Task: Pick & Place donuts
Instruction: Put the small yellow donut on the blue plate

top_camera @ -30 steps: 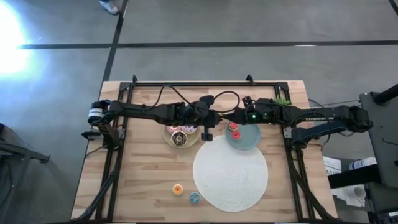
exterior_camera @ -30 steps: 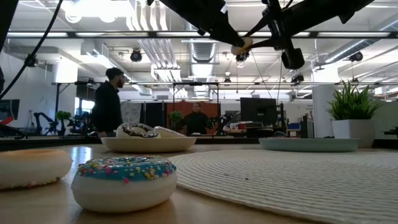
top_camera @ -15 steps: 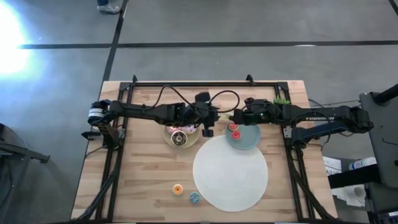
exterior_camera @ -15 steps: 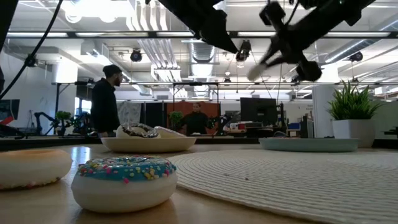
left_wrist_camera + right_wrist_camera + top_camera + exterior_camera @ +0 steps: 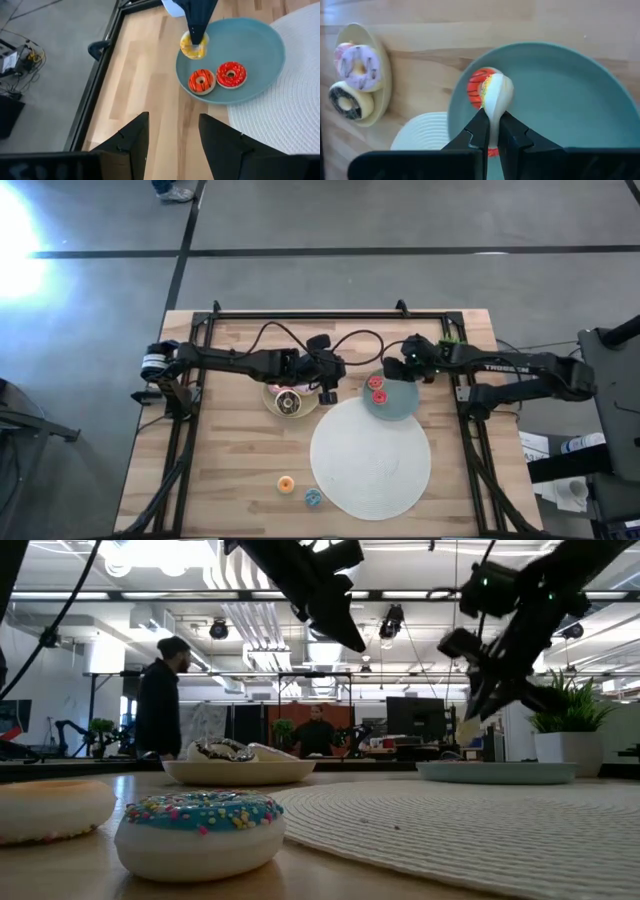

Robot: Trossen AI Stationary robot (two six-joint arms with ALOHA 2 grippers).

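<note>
A yellow mini donut (image 5: 495, 95) hangs over the far left part of the teal plate (image 5: 400, 402), with my right gripper (image 5: 492, 125) shut on it. A red donut (image 5: 231, 74) and an orange striped donut (image 5: 201, 81) lie flat on that plate. My left gripper (image 5: 172, 140) stands open, touching nothing, above the right rim of the beige plate (image 5: 272, 398). That plate holds a purple-white donut (image 5: 362, 67) and a brown-white one (image 5: 347, 101). An orange donut (image 5: 285, 484) and a blue sprinkled donut (image 5: 200, 830) lie on the wood near the front edge. My right gripper pinches one side of the yellow donut's ring (image 5: 494, 112) between its two fingers (image 5: 479, 131), one on the iced face and one on the pale underside. The fingers slant down from the table's far right. The donut hangs on edge below them, clear of the teal plate.
A big white woven mat (image 5: 370, 458) fills the middle front of the table, its far edge under the teal plate's rim. A black frame (image 5: 190, 440) runs along the table's sides. A small green plant (image 5: 565, 730) stands at the far right. People stand in the room behind.
A second ago both grippers met at the yellow donut high over the table's middle. The left gripper has let go of it. My right gripper has carried it toward the table's right and down, tipping more steeply, until it hangs just above the teal plate.
</note>
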